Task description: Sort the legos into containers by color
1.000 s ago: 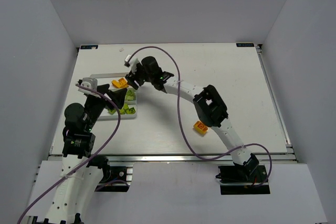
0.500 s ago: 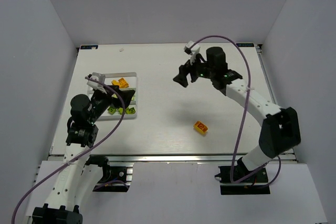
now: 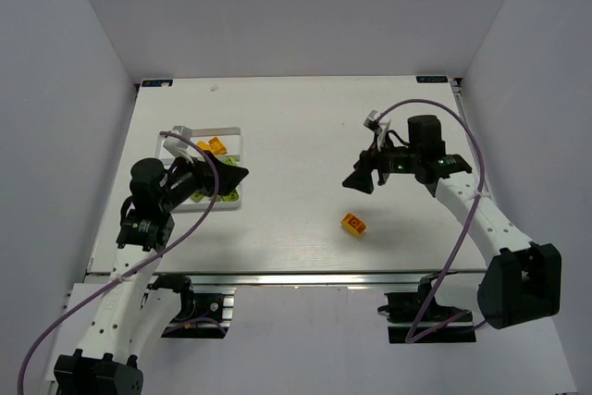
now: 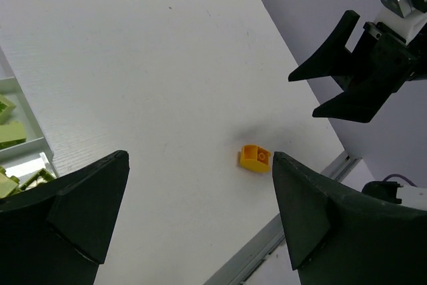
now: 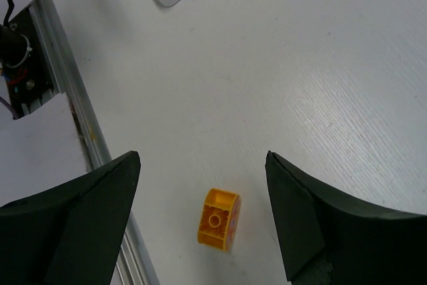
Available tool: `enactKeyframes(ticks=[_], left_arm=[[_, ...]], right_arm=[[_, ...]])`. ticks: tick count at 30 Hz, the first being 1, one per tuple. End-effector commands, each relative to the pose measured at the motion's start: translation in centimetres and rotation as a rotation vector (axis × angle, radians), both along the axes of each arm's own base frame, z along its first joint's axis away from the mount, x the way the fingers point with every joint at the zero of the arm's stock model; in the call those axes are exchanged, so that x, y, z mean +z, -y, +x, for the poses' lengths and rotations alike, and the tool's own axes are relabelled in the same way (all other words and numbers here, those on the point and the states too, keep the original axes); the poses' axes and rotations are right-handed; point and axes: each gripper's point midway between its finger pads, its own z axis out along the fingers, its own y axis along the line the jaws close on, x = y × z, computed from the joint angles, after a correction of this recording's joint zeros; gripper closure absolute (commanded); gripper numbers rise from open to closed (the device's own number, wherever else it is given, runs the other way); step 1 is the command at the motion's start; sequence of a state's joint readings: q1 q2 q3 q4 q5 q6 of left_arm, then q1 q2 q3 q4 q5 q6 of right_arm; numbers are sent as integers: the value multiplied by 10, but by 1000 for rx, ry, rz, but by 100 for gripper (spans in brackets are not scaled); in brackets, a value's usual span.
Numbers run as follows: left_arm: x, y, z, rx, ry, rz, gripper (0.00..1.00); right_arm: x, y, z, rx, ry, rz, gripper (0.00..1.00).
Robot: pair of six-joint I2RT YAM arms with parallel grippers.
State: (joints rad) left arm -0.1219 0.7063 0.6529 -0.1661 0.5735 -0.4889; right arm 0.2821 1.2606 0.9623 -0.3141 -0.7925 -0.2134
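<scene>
Jaws on both our arms stand spread, gripping nothing. Below the right jaws we see one orange-yellow studded plastic brick (image 5: 219, 219) alone on the white surface (image 3: 305, 127), near its front edge, with open room around. The left jaws hang over the right rim of the shallow white divided tray (image 3: 238, 133).

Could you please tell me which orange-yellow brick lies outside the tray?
The lone orange-yellow studded plastic brick on the bare table, near the right gripper; the other orange-yellow bricks sit inside the shallow white divided tray at the left.
</scene>
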Motion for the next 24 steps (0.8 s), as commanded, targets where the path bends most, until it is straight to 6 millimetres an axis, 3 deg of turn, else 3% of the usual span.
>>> enactKeyframes(ticks=[1,4,7,8,9,10,11,12,13,14,15,16,17,18,19,20,22,24], left_arm=[[5,13,-7,-55,-46,-27,2],[-12,25,0,-79,-97,-15,4],[-33,43,13,-92,-150,12,7],[-48,64,12,-147,-196,39,7],[-56,72,18,-129,-203,74,8],[-49,86,23,-144,-188,92,10],[-52,113,13,-211,-192,123,11],[-75,129,16,-235,-233,188,12],[-68,140,27,-201,-213,234,13],[-76,161,15,-242,-218,284,13],[-100,171,17,-236,-267,347,13],[-112,172,20,-182,-293,401,12],[-108,183,21,-168,-300,403,11],[-115,197,12,-150,-340,403,10],[-140,194,11,-81,-409,463,9],[-135,204,11,-63,-430,446,8],[-153,214,0,-7,-536,436,5],[-150,227,-5,33,-598,379,3]], right_arm=[[15,9,-13,22,27,49,20],[19,23,-2,-45,37,34,28],[19,36,15,-121,44,8,49],[16,41,19,-151,40,-11,63],[14,46,24,-186,23,-17,73],[11,49,27,-201,12,-24,82],[8,50,28,-211,5,-31,86],[7,52,29,-217,-2,-34,86],[6,56,32,-233,-8,-40,83],[4,61,35,-252,-11,-53,75],[5,65,36,-267,-19,-60,65],[5,74,41,-311,-15,-77,54],[5,77,42,-325,-10,-81,49],[9,81,45,-351,9,-82,45],[13,89,46,-387,28,-77,38],[14,96,49,-432,42,-89,35],[22,104,52,-495,76,-75,26],[28,113,55,-544,106,-81,19]])
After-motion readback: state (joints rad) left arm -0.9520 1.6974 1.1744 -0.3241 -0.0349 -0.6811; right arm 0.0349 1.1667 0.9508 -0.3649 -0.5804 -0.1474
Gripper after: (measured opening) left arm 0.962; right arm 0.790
